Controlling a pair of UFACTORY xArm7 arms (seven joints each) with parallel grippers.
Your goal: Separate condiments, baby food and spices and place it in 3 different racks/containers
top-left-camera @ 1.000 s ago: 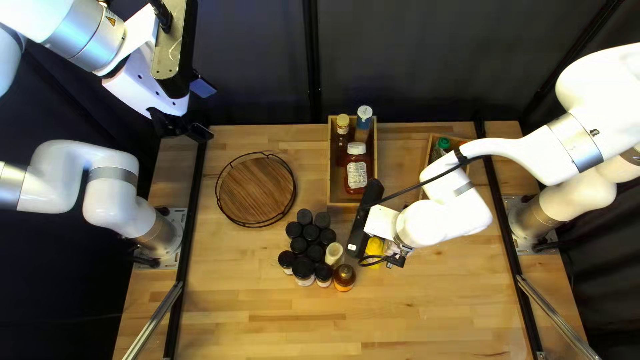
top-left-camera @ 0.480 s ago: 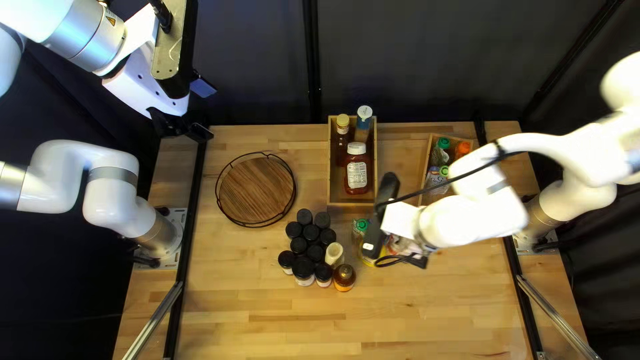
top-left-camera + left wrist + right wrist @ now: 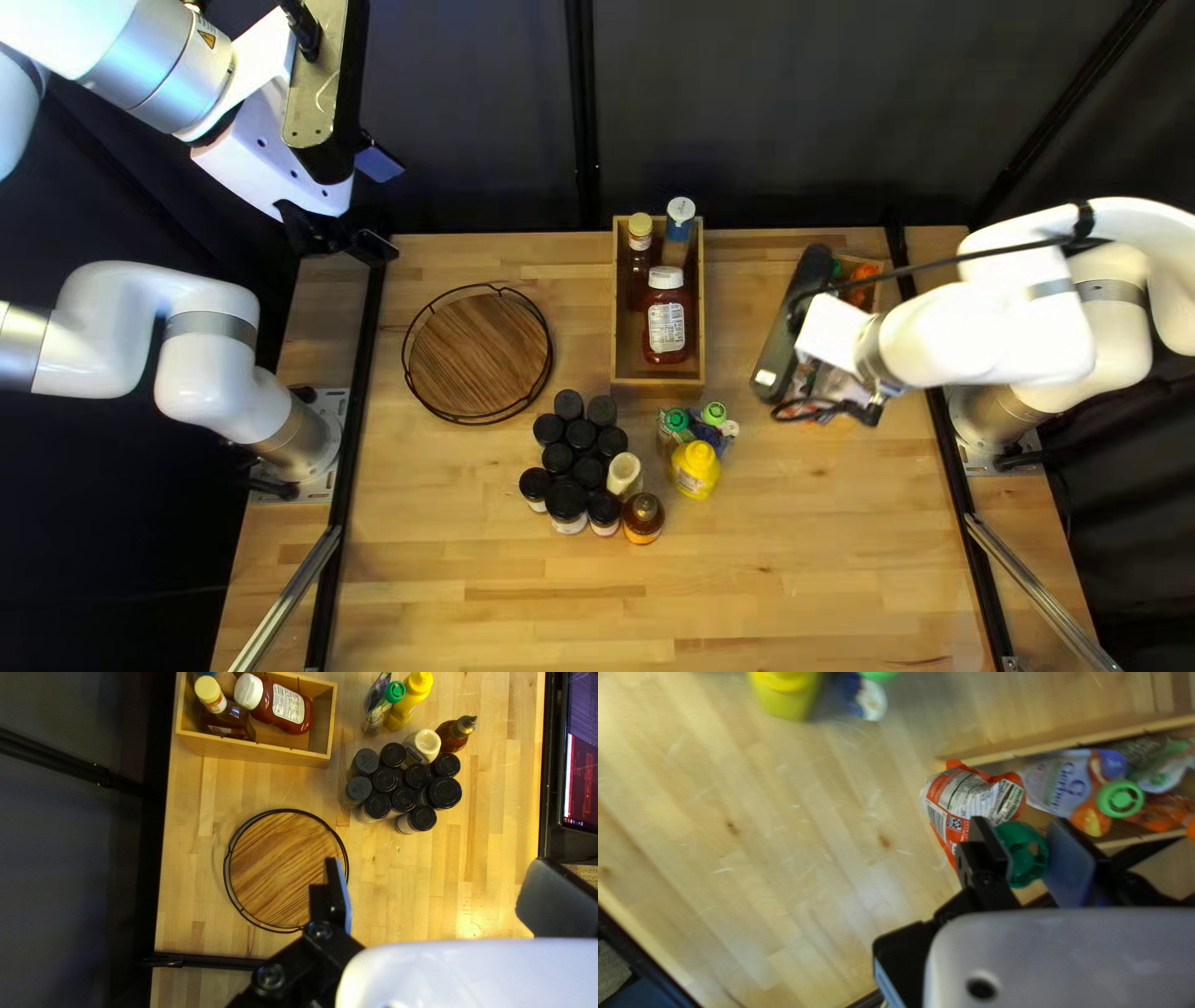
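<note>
My right gripper (image 3: 793, 326) hangs over the small box (image 3: 862, 260) at the right of the top left view. In the right wrist view my right gripper (image 3: 1028, 849) is shut on the green cap (image 3: 1024, 854) of a red-and-white pouch (image 3: 958, 804). That pouch is by the box's end wall; several pouches lie inside. High at the table's far left corner, my left gripper (image 3: 384, 205) holds nothing; in its wrist view the left gripper (image 3: 430, 883) is open. Black-capped jars (image 3: 581, 436) stand beside a yellow bottle (image 3: 695, 469), an amber bottle (image 3: 644, 518) and green-capped pouches (image 3: 713, 413).
A wooden box (image 3: 619, 361) at the far middle holds a ketchup bottle (image 3: 666, 326) and other bottles. Left of it lies a round wooden tray (image 3: 479, 355) with a black wire rim. Black rails run along both table sides.
My right arm has swung right, from over the yellow bottle to the small box. The yellow bottle and the pouches beside it have come into view. My left arm has stayed still.
</note>
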